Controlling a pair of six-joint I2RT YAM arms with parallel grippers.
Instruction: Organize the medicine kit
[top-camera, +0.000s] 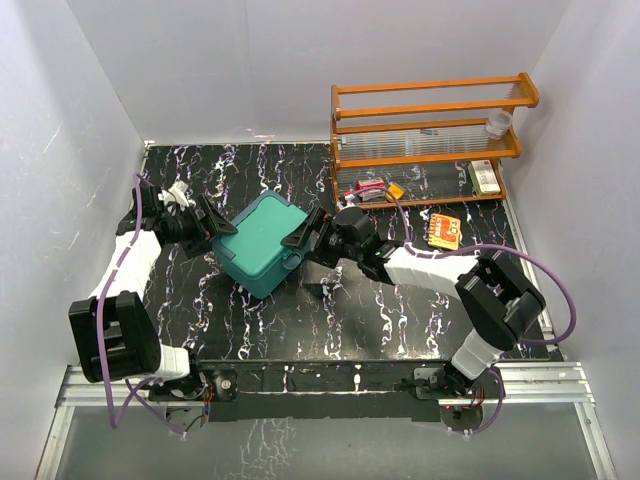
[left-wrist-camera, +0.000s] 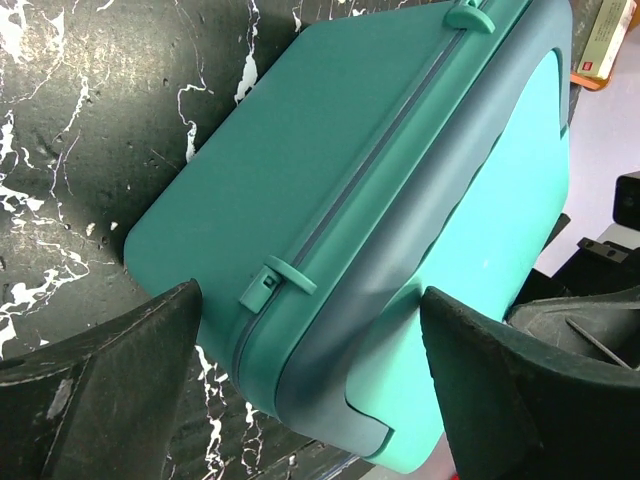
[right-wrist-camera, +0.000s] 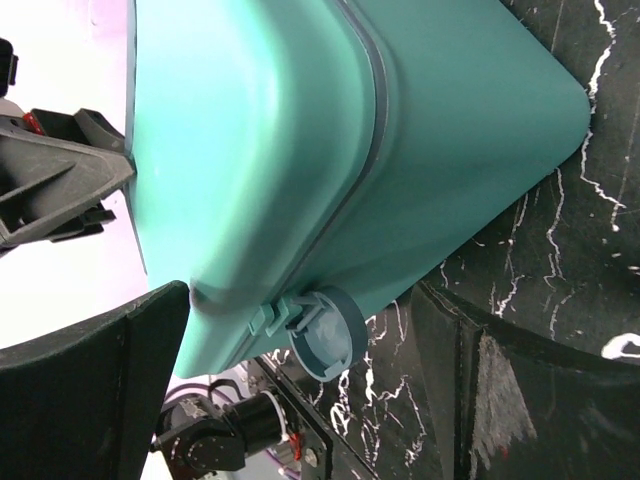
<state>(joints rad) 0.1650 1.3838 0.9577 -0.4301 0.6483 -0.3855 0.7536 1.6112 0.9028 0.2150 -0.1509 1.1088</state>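
Top view: teal-green plastic rectangular medicine kit (top-camera: 258, 240), rounded corners, lid shut, sits skewed on the black white-veined marble worktop (top-camera: 400, 320), left of centre frame. Left claw (top-camera: 212, 232) is at its left end, right claw (top-camera: 305, 238) at its right end.

Left wrist view: I see the black fingers (left-wrist-camera: 100, 390) spread wide, the kit's corner between them. Released, not pinching.

Right wrist view: fingers (right-wrist-camera: 530, 400) likewise apart, straddling the end that carries a round grey-blue knob (right-wrist-camera: 325, 338). Released.

Orange wooden shelf rack (top-camera: 430, 130) stands upper right, well apart from the kit.
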